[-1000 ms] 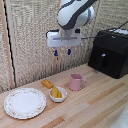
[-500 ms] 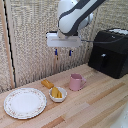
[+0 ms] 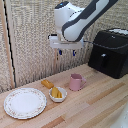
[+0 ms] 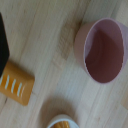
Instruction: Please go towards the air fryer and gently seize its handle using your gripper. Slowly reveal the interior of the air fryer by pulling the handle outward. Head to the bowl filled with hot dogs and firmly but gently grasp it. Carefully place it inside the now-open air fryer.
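The black air fryer [image 3: 113, 52] stands at the exterior view's right, its drawer closed and the handle [image 3: 103, 61] sticking out of its front. My gripper [image 3: 66, 52] hangs open and empty in the air, well off the handle toward the exterior view's left, above the pink mug. The white bowl [image 3: 58, 94] with yellow-orange hot dogs [image 3: 57, 92] sits on the table below the gripper. In the wrist view only the bowl's rim [image 4: 62, 121] shows at the picture's edge.
A pink mug [image 3: 76, 82] [image 4: 102, 50] stands beside the bowl. An orange-tan block [image 3: 47, 83] [image 4: 17, 86] lies behind the bowl. A wide patterned plate [image 3: 25, 103] sits at the exterior view's left. A wicker screen backs the wooden table [image 3: 95, 107].
The gripper has moved a few centimetres sideways and slightly down over the last second. It stays open, high above the mug and bowl. Nothing on the table has moved.
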Motion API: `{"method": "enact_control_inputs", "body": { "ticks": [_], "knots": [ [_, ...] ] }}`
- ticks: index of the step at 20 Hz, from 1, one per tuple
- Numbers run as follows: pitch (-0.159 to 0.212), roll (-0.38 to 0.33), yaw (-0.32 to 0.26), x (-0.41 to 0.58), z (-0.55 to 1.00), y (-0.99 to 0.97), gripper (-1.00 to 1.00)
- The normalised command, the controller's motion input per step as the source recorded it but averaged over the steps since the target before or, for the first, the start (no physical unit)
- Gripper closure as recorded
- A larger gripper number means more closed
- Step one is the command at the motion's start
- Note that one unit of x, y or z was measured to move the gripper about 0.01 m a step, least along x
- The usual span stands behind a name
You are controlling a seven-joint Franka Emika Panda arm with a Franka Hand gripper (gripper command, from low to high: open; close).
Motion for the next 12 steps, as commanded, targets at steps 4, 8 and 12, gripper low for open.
{"method": "enact_control_inputs", "body": {
  "ticks": [4, 8, 12],
  "knots": [
    [-0.181, -0.374, -0.065, 0.0, 0.0, -0.15, -1.0],
    [-0.176, -0.333, -0.075, -0.026, -0.14, -0.26, -1.0],
    [-0.172, -0.257, -0.09, -0.088, -0.35, -0.39, -1.0]
  ]
}}
